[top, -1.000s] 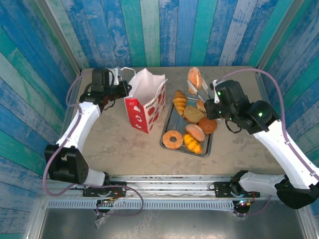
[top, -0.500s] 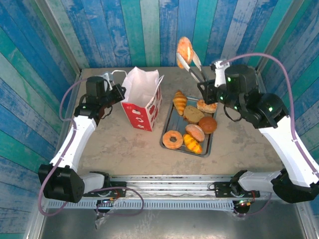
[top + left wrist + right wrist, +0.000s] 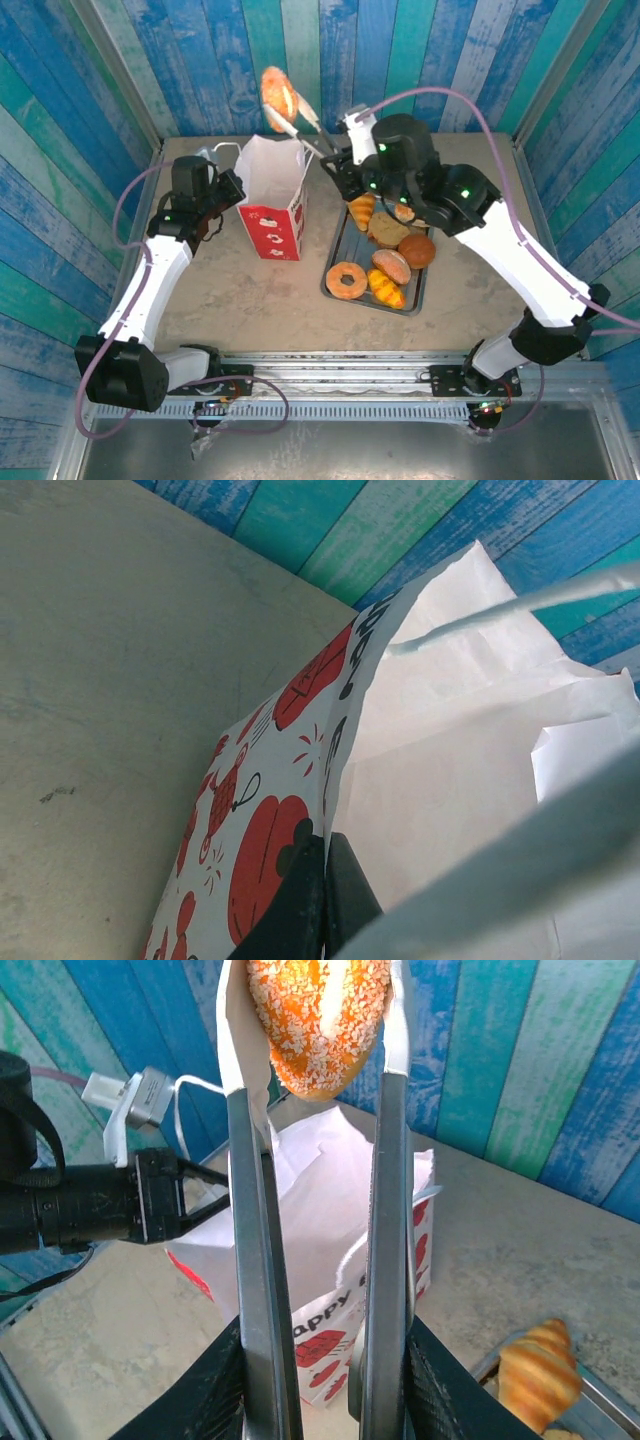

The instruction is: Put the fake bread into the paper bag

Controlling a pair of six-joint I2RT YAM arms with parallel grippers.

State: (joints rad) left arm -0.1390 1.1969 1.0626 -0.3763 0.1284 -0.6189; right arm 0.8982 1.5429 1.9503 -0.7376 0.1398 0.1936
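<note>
The white paper bag (image 3: 272, 195) with red fruit prints stands open at the back left of the table. My left gripper (image 3: 232, 185) is shut on the bag's left rim (image 3: 345, 730), its black fingers (image 3: 300, 900) pinching the paper. My right gripper (image 3: 340, 165) is shut on metal tongs (image 3: 305, 128). The tongs (image 3: 250, 1260) clamp a sesame-crusted fake bread bun (image 3: 318, 1020), held high above the bag's (image 3: 330, 1220) far edge. Several more fake breads lie on the tray, among them a croissant (image 3: 360, 210), a ring donut (image 3: 347, 279) and a yellow twisted roll (image 3: 386, 288).
The grey metal tray (image 3: 372, 303) sits right of the bag, under my right arm. Blue and teal plank walls close in the table at the back and sides. A bare stretch of table lies in front of the bag.
My right arm has swung left, carrying the tongs and bun from over the tray's far end to above the bag. The left gripper has pulled the bag's rim left, turning the bag's red side to the front.
</note>
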